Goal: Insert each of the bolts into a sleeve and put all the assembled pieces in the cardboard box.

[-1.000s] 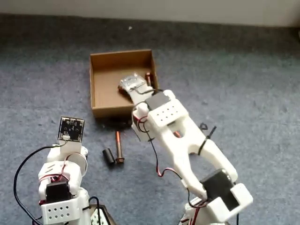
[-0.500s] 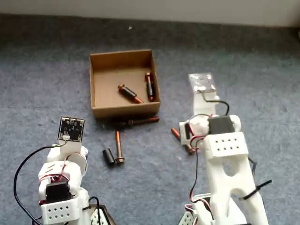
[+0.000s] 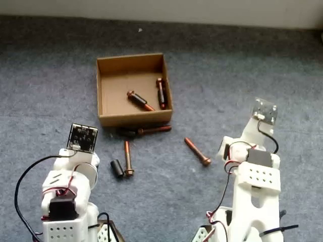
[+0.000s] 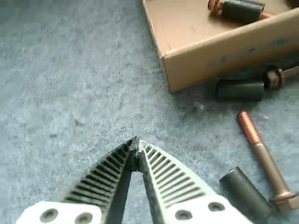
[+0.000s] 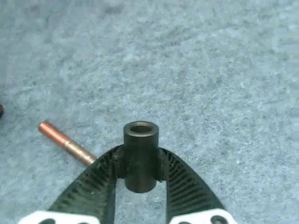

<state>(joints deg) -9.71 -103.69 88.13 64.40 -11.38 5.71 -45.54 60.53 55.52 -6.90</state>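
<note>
1. Right gripper (image 5: 140, 161) is clamped on a sleeve (image 5: 140, 140). It grips the half nearer the wrist, and the open bore points out beyond the fingertips.
2. The loose bolt (image 3: 197, 151) lies flat on the carpet (image 3: 242, 60) just beside that gripper, on the side toward the left arm, between the two arms.
3. The loose bolt's long axis runs on a slant, threaded tip toward the box (image 3: 133, 120) and head toward the right arm. Bore and bolt are therefore not in line. I judge that the sleeve must be turned to face the tip, or the bolt lifted to it.
4. The left gripper (image 4: 135, 147) is closed on nothing, over the carpet near the box's front corner. It is the farther gripper from the loose bolt. Close to it lie a second bolt (image 4: 264, 158) and a spare sleeve (image 4: 245, 191), side by side.
5. Two assembled pieces (image 3: 140, 101) lie in the box, and a separate bolt and sleeve lie just outside its front wall.
</note>
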